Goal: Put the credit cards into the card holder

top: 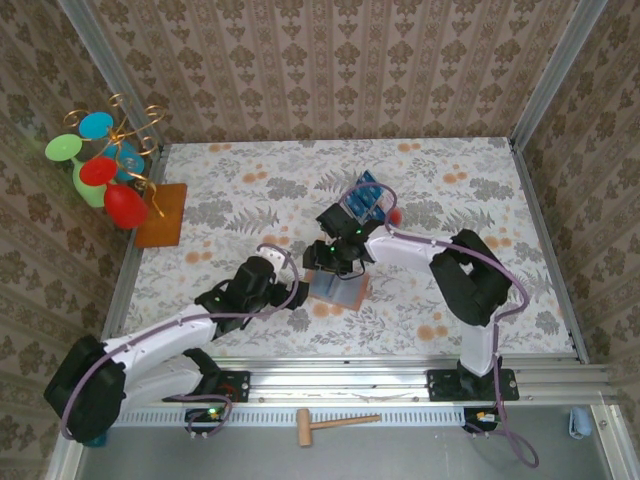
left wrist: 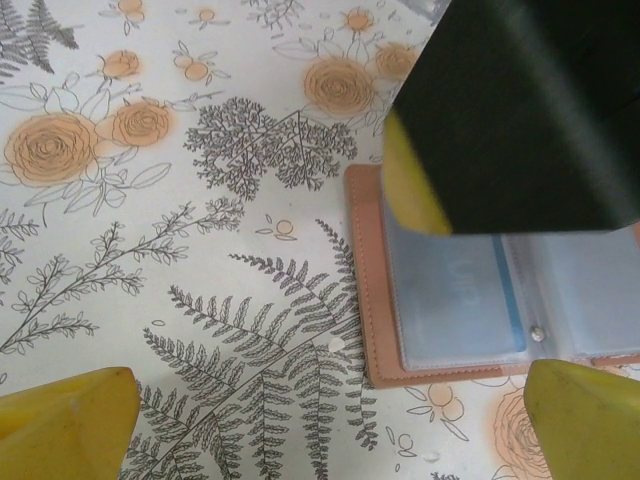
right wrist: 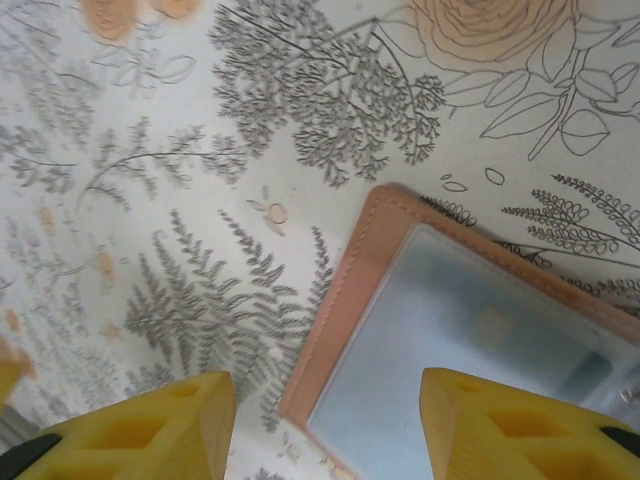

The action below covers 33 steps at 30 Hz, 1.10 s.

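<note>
You have the card holder (left wrist: 372, 330) lying open and flat on the table (top: 480, 180), just in front of both arms. Through its clear sleeve you can make out what looks like a card (left wrist: 462, 300) already tucked in, so I judge that part of the job is done. The rest of the credit cards (top: 362, 200) sit as a blue stack in the clear tray (top: 388, 205) further back, apart from the holder, so more trips are left. Your right gripper (right wrist: 330, 420) hovers directly over the holder with its yellow fingers half open and nothing between them. Your left gripper (left wrist: 325, 425) sits just beside the holder's left edge, fingers wide apart and also empty. I reckon your next move is to the tray for another card
</note>
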{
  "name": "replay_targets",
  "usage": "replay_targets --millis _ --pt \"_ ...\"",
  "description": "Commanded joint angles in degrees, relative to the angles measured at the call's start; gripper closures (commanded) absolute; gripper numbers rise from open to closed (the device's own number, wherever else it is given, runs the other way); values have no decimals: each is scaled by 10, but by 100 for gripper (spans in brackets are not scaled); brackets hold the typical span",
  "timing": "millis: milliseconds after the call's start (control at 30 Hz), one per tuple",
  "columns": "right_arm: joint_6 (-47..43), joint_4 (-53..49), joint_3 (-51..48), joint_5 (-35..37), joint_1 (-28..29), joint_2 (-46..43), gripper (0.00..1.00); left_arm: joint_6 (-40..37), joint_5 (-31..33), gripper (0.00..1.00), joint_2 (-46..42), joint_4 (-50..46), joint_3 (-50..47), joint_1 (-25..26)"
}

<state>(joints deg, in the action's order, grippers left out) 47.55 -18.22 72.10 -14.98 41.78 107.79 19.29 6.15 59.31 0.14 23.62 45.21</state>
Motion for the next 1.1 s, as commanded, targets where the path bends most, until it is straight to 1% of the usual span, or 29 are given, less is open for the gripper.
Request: replay_targets --millis 0,133,267,433,567,633,767,1067 --pt "-11 -17 -29 11 0 -47 48 7 -9 0 9 20 8 -5" --pt "-12 -10 -78 11 7 -78 48 16 8 0 13 19 13 -5" --pt "-19 -12 -124 17 32 -106 48 57 57 0 0 -4 17 -21" --pt "-25 -20 -171 27 73 -135 48 88 51 0 -7 -33 30 -60" --pt "-28 -41 -199 51 109 -160 48 83 37 0 11 -48 50 -69" --pt "-26 -47 -209 62 117 -168 48 83 33 0 21 -45 54 -69" --pt "-25 -49 -224 82 116 -167 48 85 27 0 38 -32 59 -70" --pt "-45 -46 -212 89 88 -146 48 83 21 0 41 -35 64 -69"
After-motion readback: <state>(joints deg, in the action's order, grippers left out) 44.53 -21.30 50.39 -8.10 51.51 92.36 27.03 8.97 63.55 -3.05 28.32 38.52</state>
